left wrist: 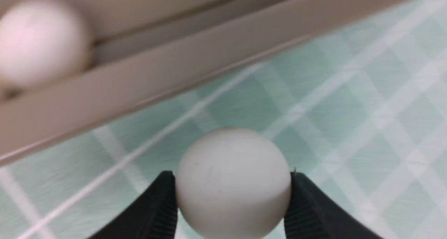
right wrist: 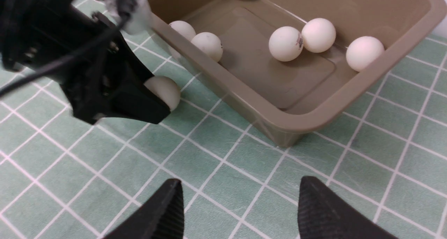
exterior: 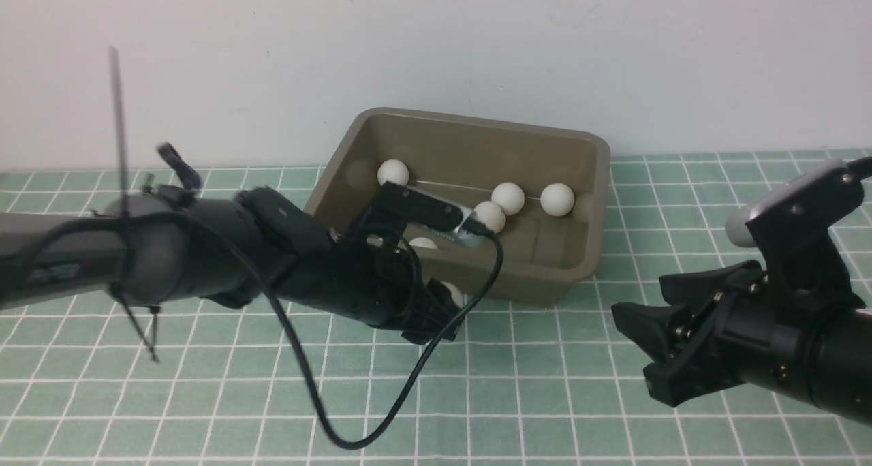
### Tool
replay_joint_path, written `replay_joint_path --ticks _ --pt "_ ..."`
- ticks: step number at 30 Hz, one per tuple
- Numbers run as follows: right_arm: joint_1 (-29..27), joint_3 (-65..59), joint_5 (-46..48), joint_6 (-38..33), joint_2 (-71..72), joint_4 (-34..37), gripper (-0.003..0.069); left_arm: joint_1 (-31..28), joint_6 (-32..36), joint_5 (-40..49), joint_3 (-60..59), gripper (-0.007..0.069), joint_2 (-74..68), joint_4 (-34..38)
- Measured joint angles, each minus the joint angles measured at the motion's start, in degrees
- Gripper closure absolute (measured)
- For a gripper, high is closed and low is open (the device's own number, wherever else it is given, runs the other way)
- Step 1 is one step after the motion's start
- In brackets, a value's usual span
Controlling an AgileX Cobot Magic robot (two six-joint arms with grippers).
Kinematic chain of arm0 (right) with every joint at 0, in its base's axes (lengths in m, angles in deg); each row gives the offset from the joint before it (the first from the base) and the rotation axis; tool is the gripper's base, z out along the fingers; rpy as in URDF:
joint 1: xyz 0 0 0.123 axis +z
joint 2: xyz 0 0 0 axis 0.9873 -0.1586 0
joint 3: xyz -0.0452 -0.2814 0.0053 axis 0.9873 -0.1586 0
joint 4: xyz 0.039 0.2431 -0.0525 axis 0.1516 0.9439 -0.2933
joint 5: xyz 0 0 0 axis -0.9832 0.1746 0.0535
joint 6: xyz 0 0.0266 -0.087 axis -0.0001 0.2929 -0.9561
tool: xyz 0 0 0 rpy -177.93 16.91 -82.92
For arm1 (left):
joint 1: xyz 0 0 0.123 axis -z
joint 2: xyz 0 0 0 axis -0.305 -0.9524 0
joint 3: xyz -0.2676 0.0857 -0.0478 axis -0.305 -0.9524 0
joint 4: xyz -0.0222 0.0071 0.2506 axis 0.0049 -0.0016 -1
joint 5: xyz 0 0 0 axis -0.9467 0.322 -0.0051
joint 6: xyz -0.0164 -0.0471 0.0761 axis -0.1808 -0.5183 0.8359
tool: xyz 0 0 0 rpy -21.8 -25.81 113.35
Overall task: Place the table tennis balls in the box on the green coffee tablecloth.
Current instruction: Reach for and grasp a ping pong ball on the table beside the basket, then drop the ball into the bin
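The olive-brown box (exterior: 477,120) stands at the back middle of the green coffee tablecloth (exterior: 545,384). Several white table tennis balls lie inside it, among them one (exterior: 393,173) at its far left and a pair (right wrist: 285,43) (right wrist: 318,34) touching each other. My left gripper (exterior: 446,311) sits low on the cloth just outside the box's near wall. It is shut on one more table tennis ball (left wrist: 233,183), with a finger pressed against each side. My right gripper (right wrist: 241,197) hovers over the cloth to the right of the box, open and holding nothing.
A loose black cable (exterior: 381,411) loops down from my left arm over the cloth in front. The pale wall (exterior: 613,57) rises right behind the box. My right arm (exterior: 783,330) reaches in from the right edge.
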Motion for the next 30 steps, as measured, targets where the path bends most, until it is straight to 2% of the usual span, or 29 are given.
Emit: replay_joint_path --ticks 4,7,10,14,18,19,20,21,23,25,27,30 --pt "0.0 0.0 -0.4 0.0 0.0 0.0 0.0290 0.1 3.2 6.5 0.0 0.0272 5.7 -0.1" --pt "0.0 0.0 -0.5 0.0 0.0 0.0 0.0290 0.2 9.8 6.2 0.0 0.0272 8.6 2.7" --pt "0.0 0.0 -0.5 0.0 0.0 0.0 0.0291 0.3 17.3 0.2 0.0 0.0272 8.9 8.9" --pt "0.0 0.0 -0.6 -0.1 0.0 0.0 0.0291 -0.3 31.2 -8.3 1.9 0.0272 6.0 19.3" --pt "0.0 0.0 -1.1 -0.9 0.0 0.1 0.0291 -2.0 44.3 -9.7 7.0 0.0270 0.2 29.8" --pt "0.0 0.0 -1.1 -1.1 0.0 0.1 0.0291 -2.6 48.1 -9.5 10.2 0.0246 -3.0 33.9" --pt "0.0 0.0 -1.1 -1.3 0.0 0.1 0.0291 -2.8 49.4 -9.5 11.9 0.0222 -4.8 35.2" --pt "0.0 0.0 -1.1 -1.3 0.0 0.1 0.0291 -3.0 49.1 -9.7 13.6 0.0167 -6.4 36.2" --pt "0.0 0.0 -1.4 -1.5 0.0 0.1 0.0291 -3.0 46.8 -10.7 14.7 0.0090 -7.4 36.9" --pt "0.0 0.0 -2.1 -1.9 0.0 0.1 0.0291 -3.0 43.9 -12.6 14.5 0.0045 -6.4 37.1" --pt "0.0 0.0 -2.8 -2.9 0.1 0.2 0.0291 -3.0 42.4 -14.5 13.1 0.0035 -3.2 35.3" --pt "0.0 0.0 -4.3 -4.8 0.7 0.2 0.0291 -3.0 41.2 -17.3 9.0 0.0065 4.2 33.9"
